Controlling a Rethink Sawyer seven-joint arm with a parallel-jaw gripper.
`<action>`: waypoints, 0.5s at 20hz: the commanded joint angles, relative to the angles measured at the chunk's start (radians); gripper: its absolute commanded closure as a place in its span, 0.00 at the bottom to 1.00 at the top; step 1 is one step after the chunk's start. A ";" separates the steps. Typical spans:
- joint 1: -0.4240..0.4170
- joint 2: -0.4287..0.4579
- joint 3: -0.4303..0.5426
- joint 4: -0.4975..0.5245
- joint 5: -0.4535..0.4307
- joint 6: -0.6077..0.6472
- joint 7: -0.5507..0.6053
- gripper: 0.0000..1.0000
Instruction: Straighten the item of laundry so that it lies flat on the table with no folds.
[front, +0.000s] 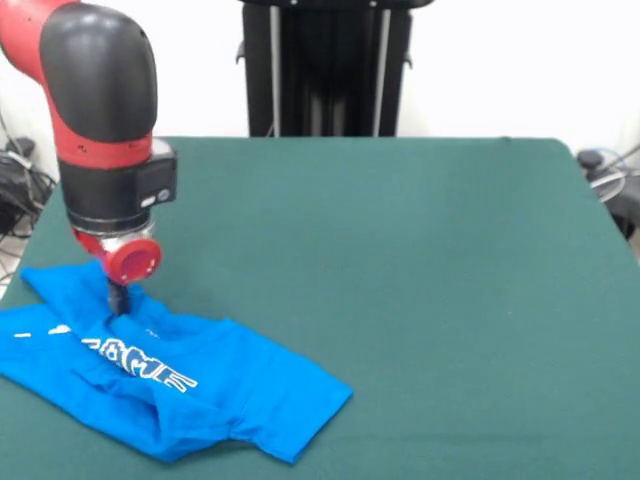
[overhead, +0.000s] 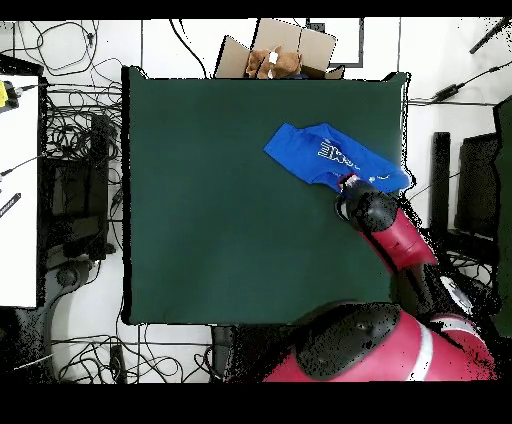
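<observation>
The gripper (front: 118, 298) stood planted on the blue T-shirt (front: 170, 375), rumpled near one corner of the green table (front: 420, 280), probably to catch a fold; whether its claw was apart or together, I couldn't tell.

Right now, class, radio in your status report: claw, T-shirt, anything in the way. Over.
Claw down on the blue T-shirt, grip state unclear. Shirt bunched and folded near the table corner, not flat. Nothing else on the green cloth. Over.
</observation>
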 joint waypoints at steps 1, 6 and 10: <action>-0.056 -0.036 0.276 0.242 0.027 0.125 0.159 1.00; -0.011 -0.053 0.207 0.264 0.101 0.162 0.270 1.00; 0.034 -0.046 0.167 0.237 0.129 0.225 0.270 1.00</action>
